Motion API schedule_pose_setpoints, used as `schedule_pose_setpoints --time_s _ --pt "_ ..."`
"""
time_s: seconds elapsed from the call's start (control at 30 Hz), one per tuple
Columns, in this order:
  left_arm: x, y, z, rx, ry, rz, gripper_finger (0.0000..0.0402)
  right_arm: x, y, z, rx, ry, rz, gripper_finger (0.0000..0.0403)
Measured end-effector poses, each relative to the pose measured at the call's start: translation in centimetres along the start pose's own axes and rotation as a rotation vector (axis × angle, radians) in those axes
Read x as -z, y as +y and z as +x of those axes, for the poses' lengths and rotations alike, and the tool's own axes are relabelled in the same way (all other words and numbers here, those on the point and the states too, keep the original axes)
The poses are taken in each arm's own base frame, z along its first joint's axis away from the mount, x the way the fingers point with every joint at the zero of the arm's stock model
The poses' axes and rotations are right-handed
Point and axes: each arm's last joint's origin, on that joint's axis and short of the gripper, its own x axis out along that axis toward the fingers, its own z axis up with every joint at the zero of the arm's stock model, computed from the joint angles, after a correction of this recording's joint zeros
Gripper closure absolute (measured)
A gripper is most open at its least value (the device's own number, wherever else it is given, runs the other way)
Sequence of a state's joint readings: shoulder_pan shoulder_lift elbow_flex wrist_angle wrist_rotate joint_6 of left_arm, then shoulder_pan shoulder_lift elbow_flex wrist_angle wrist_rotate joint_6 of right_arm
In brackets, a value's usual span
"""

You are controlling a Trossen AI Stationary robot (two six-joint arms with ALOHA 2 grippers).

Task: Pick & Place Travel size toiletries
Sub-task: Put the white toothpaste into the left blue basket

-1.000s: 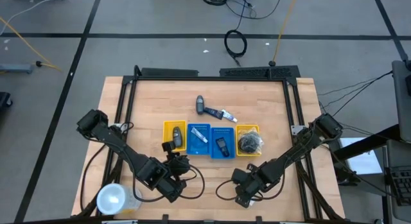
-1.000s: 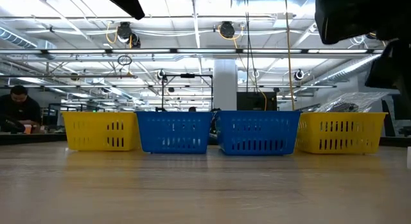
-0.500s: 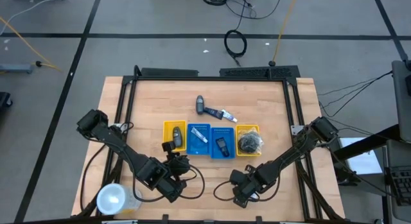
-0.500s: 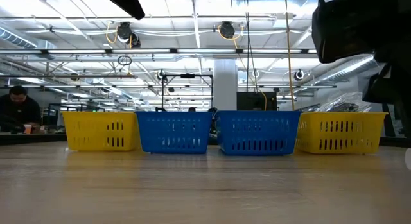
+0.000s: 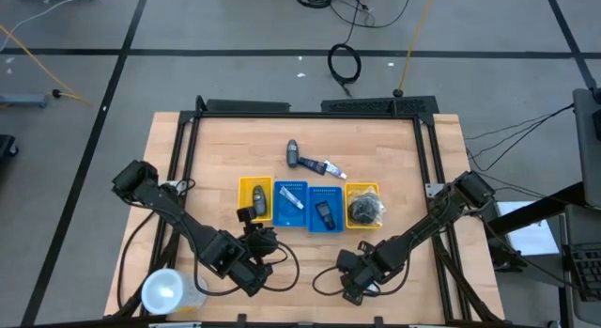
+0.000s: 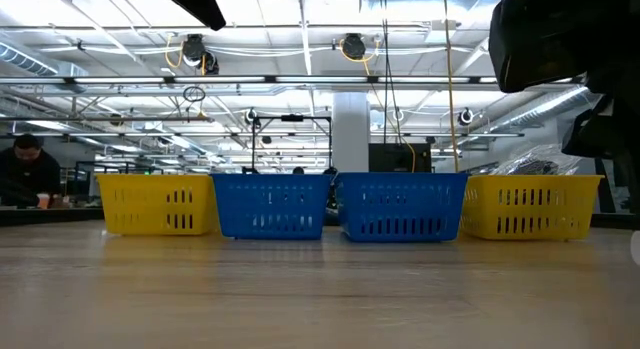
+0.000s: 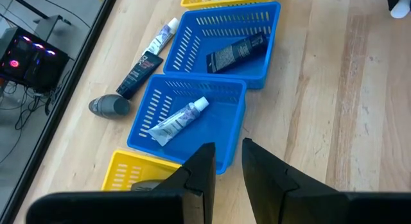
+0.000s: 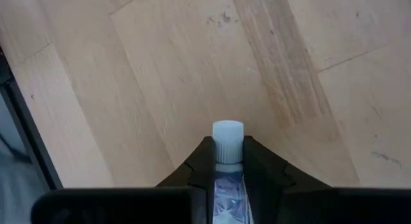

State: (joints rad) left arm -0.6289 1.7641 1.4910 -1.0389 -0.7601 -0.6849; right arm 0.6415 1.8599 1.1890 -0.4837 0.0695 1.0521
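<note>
My right gripper (image 8: 228,153) is shut on a small tube with a white ribbed cap (image 8: 228,139), over bare wood by the table's near edge (image 5: 351,287). My left gripper (image 7: 228,161) hovers near the left yellow tray (image 5: 254,198), its fingers a narrow gap apart with nothing between them. One blue tray (image 7: 192,115) holds a white tube (image 7: 178,120), the other (image 7: 241,41) a black tube (image 7: 236,52). A dark mesh puff (image 5: 364,209) lies in the right yellow tray. On the table beyond the trays lie a grey bottle (image 7: 109,106), a black tube and a white tube (image 7: 146,60). My right gripper pinches the tube's printed body (image 8: 227,183) between its two fingers, just behind the cap. The tube lies along the fingers, with the cap sticking out past the fingertips. The fingers slant steeply down at the table. Whether the tube touches the wood I cannot tell.
A large whitish cup (image 5: 164,292) stands at the table's near left corner. The four trays stand in a row across the table's middle (image 6: 330,204). Bare wood lies on the near side of the trays. A person (image 6: 25,174) sits in the room behind.
</note>
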Motion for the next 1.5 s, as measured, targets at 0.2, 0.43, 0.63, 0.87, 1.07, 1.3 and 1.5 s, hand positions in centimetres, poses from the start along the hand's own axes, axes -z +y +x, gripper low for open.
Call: schedule_pose_setpoints --time_s 0.2,0.43,0.63,0.87,1.07,1.3,1.5 --pt "0.0 0.0 0.0 0.0 0.0 0.0 0.0325 -0.3 0.0 -1.4 -0.011 -0.056 -0.033 0.0358" --pt "0.0 0.0 0.0 0.001 -0.002 -0.002 0.0325 -1.1 0.1 -5.7 -0.047 -0.242 -0.081 0.0358" --pt "-0.1 -0.1 0.0 0.009 -0.012 -0.01 0.0325 -1.8 -0.3 -10.0 -0.047 -0.464 -0.15 0.0359" --pt "-1.8 -0.8 0.0 0.026 -0.167 -0.011 0.0325 -2.7 0.0 -14.0 -0.053 -0.741 -0.272 0.0359" --pt "-4.4 -0.5 0.6 0.034 -0.311 -0.066 0.0325 -3.4 0.2 -16.5 0.006 -0.948 -0.346 0.0359" --pt "-6.2 0.8 1.9 0.021 -0.364 -0.154 0.0325 -4.6 1.0 -18.7 0.065 -1.178 -0.366 0.0359" --pt "-7.0 1.4 2.3 0.014 -0.395 -0.175 0.0325 -5.3 0.8 -19.7 0.166 -1.272 -0.355 0.0359"
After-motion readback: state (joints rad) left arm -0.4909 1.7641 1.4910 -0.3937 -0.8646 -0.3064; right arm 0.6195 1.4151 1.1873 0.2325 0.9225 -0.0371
